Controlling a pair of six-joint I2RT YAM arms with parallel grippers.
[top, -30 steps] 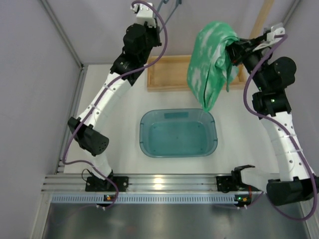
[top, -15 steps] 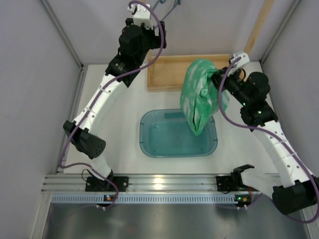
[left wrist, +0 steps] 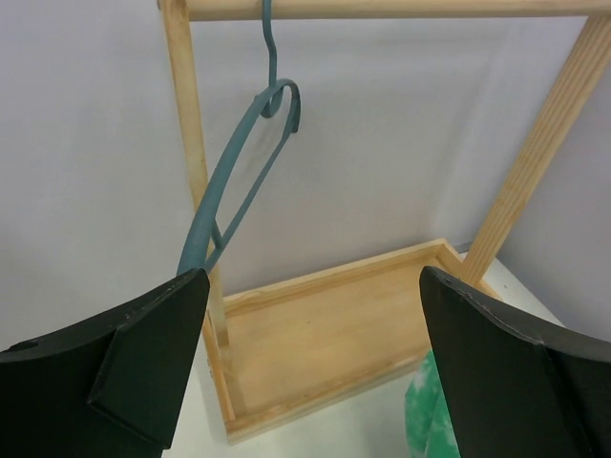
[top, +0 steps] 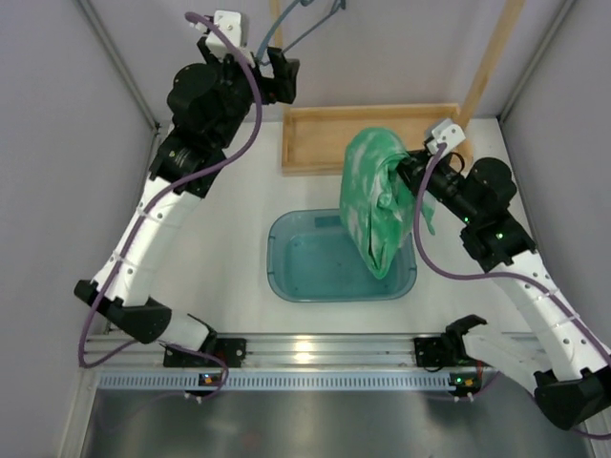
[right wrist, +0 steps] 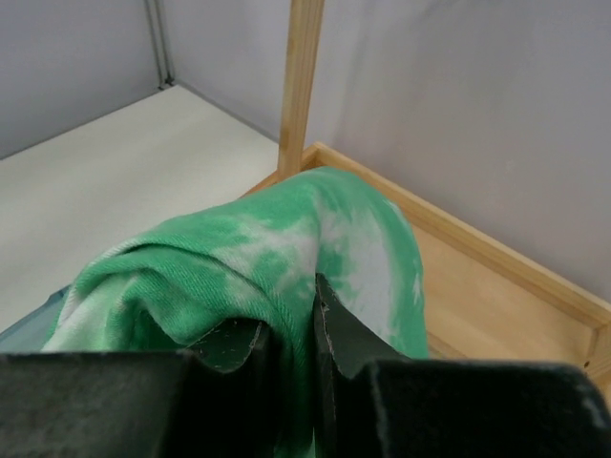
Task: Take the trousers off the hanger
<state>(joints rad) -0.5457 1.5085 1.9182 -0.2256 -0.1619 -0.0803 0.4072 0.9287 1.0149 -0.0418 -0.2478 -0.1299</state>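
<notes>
The trousers [top: 377,205] are off the hanger [left wrist: 224,186] and hang in a bunch from the right tool [right wrist: 315,286], whose fingers are pinched shut on a fold near the top. Their long axis runs straight down from that tool, and the lower end dangles over the right half of the tub [top: 286,277], so a release looks likely to drop them in; the right arm is the only one near them. The bare hanger hangs on the frame's [top: 315,162] rail, just ahead and to the right of the left tool [left wrist: 310,286], whose fingers are spread wide on nothing. A second ago the trousers were up beside the frame's right post; they have since swung inward and down over the tub, while the left tool has let go and backed off.
</notes>
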